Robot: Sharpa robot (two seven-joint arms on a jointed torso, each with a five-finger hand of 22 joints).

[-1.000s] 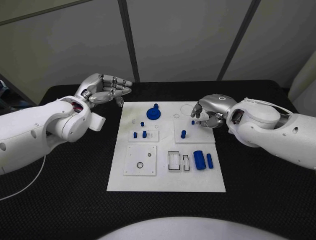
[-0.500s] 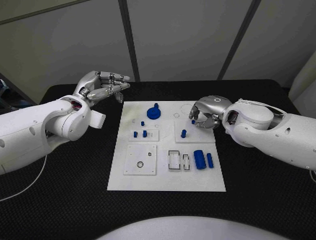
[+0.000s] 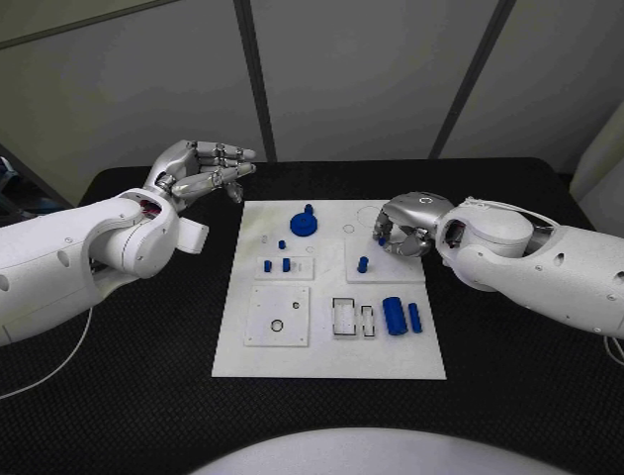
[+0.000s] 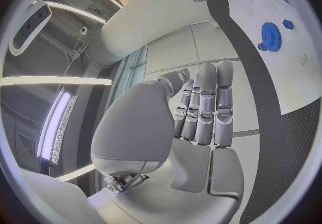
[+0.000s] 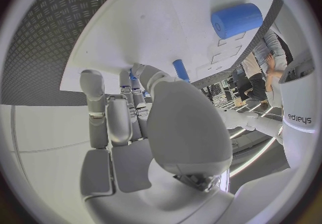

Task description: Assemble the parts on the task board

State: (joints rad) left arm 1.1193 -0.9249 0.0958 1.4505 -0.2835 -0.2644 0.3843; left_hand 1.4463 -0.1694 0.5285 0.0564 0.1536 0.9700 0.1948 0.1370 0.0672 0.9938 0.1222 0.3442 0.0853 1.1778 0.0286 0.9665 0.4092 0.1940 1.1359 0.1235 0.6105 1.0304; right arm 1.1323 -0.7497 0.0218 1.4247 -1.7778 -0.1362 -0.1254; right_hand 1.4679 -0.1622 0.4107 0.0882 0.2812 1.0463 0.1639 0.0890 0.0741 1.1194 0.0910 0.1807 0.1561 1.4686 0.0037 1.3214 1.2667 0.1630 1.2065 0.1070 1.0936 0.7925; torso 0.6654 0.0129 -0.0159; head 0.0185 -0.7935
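Right hand point(image 3: 404, 226) (over board point(image 3: 326, 361)) nudged inward.

The head view looks down on the whole board point(image 3: 326, 351) from above. Each wrist view sits close behind its own hand, sharing the board point(image 5: 154, 31).

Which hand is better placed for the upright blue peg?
Right, probably. The right hand hangs over the board beside the peg. The left hand is raised off the board's far corner, holding nothing.
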